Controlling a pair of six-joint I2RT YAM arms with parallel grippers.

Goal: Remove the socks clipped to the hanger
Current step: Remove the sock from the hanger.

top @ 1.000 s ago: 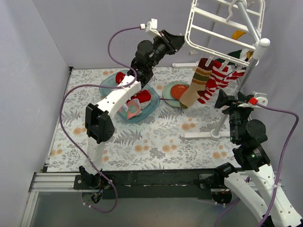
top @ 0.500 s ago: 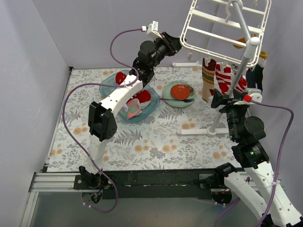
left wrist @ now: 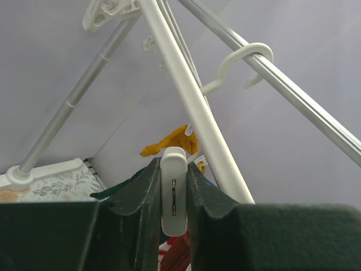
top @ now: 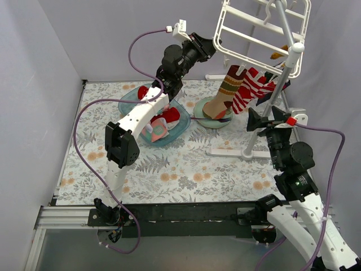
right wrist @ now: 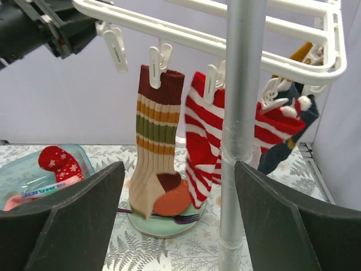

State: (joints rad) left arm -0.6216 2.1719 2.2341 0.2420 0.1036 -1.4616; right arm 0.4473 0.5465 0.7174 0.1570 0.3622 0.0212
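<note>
Beneath white hanger (right wrist: 192, 38), striped socks (right wrist: 208, 141) dangle; left end effector (top: 208, 47) pinches clip (left wrist: 174, 195), right (right wrist: 179, 169) open.

White hanger (right wrist: 186, 35), red-and-white striped socks (right wrist: 203, 130), one seemingly mustard.

Lilac walls (top: 34, 84), leaf-printed table (top: 186, 169)
Plain matte walls close the scene at 9, 12 and 3 o'clock; the table carries a white cloth with grey ferns and orange blooms; a black rail (top: 186, 214) edges it at 6 o'clock.
</note>
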